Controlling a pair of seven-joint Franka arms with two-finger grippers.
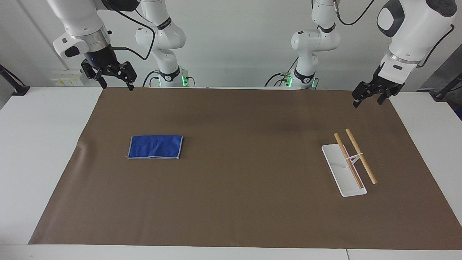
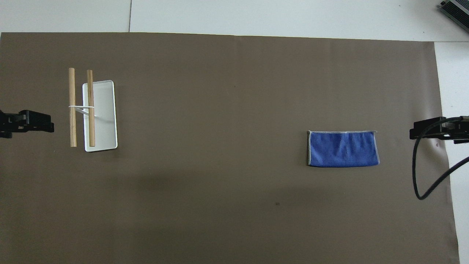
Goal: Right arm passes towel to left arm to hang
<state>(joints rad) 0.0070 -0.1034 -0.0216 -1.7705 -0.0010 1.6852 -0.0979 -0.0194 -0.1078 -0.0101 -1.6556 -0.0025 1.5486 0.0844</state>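
Towel (image 1: 155,146) flat, well apart from right end effector (image 1: 116,80)

No legible text or labels

A plain white wall (image 1: 234,39) closes the room at the robots' end, evenly lit with no hard shadows. The white surface (image 1: 43,151) runs the full width of both views, with a thin seam (image 2: 130,16) between its panels. A large sheet of matte brown paper (image 1: 234,187) covers most of it, leaving white margins at both ends. A small white socket strip with yellow labels (image 1: 66,80) sits low against the wall. The corner of a grey metal box (image 2: 456,9) shows at the edge of the overhead view.
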